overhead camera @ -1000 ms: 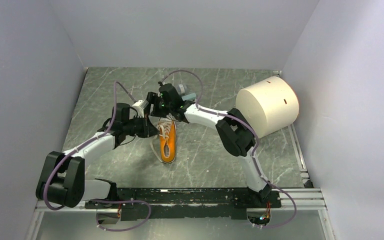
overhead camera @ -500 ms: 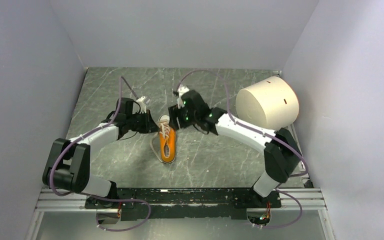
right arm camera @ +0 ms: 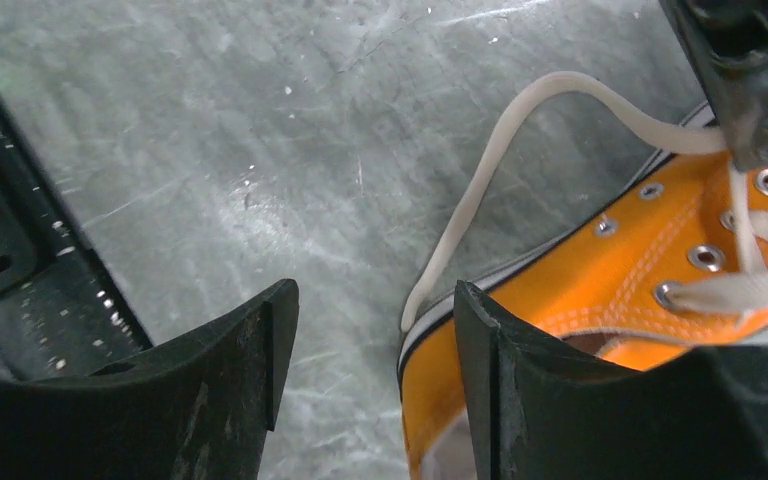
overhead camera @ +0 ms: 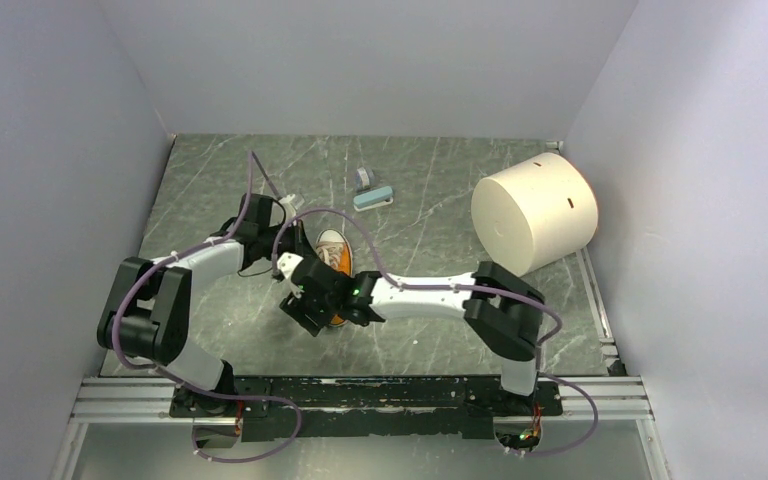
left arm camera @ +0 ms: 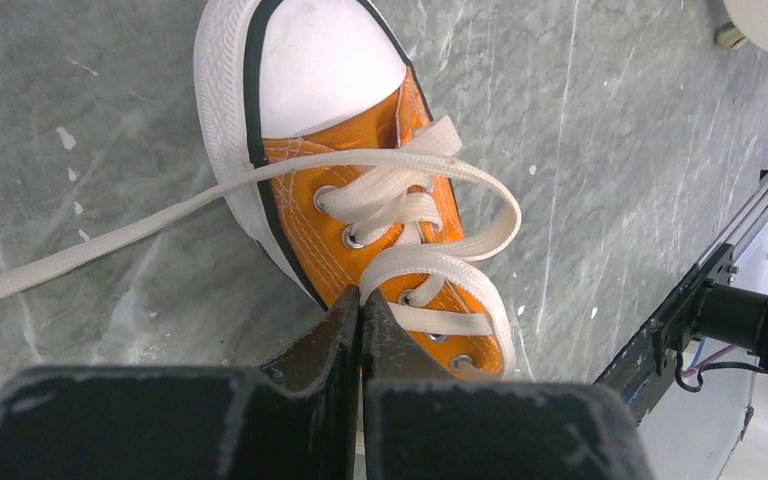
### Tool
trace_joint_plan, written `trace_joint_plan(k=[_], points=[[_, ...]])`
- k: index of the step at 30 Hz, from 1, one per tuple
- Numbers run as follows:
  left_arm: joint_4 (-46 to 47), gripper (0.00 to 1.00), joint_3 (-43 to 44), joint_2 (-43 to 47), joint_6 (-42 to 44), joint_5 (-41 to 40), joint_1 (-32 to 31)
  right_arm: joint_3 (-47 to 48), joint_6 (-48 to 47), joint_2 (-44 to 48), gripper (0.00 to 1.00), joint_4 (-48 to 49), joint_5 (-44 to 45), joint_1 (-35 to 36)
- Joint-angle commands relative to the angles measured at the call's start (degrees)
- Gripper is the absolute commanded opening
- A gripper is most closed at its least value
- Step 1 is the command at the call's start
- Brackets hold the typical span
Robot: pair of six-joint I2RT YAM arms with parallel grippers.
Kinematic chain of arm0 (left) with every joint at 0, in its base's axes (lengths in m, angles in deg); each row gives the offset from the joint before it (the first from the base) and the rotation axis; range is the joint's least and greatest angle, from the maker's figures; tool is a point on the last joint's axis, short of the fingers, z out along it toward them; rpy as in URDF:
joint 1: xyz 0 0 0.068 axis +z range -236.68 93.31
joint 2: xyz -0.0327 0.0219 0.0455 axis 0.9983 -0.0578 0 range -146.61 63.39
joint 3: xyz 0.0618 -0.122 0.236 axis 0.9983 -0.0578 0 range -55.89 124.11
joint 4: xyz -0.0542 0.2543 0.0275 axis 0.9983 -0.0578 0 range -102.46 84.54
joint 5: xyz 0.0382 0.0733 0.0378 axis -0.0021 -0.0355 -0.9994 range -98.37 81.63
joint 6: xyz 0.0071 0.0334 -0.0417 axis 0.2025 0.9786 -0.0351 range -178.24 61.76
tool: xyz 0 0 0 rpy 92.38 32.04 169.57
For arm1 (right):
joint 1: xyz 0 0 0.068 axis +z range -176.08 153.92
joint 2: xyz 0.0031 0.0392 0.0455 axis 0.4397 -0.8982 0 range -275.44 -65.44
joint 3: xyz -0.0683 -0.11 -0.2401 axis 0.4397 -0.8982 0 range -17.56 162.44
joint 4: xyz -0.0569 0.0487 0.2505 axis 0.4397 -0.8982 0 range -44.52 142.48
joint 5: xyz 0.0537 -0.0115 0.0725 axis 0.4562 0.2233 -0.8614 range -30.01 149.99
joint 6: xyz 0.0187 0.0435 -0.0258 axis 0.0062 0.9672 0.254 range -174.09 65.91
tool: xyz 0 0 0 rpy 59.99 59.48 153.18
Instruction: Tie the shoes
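The orange sneaker [overhead camera: 338, 258] lies on the dark marble table, with its white toe cap [left arm camera: 325, 65] pointing away from the arm bases. My left gripper [left arm camera: 362, 296] hangs over the eyelets and is shut on a cream lace loop [left arm camera: 480, 235]. Another lace [left arm camera: 110, 240] trails off to the left. In the top view the left gripper [overhead camera: 306, 248] is partly hidden by the right arm. My right gripper [right arm camera: 375, 300] is open low beside the shoe's side near the heel. One finger [right arm camera: 480, 340] is over the shoe [right arm camera: 600, 270], and a loose lace end [right arm camera: 480, 190] lies between the jaws. That end is hidden in the top view [overhead camera: 305, 306].
A big cream cylinder [overhead camera: 535, 212] lies on its side at the right. Two small blue-grey objects [overhead camera: 370, 190] sit at the back. The black base rail [overhead camera: 360, 390] runs along the near edge. Grey walls close in the left, back and right.
My right arm has swung from the far side of the shoe round to its near side, beside the heel. My left gripper has stayed over the shoe.
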Motion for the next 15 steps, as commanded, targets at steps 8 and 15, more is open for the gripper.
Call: trace_joint_plan(k=[8,15], points=[[-1.83,0.05,2.47,-2.02,1.43,-1.24,0.68,2.76,0.09,-5.94,0.56,6.24,14.03,1.56],[-0.37,0.05,1.94,-2.19,-0.08,0.05,1.12,3.04,2.57,-8.98,0.51,5.95,18.45,1.88]])
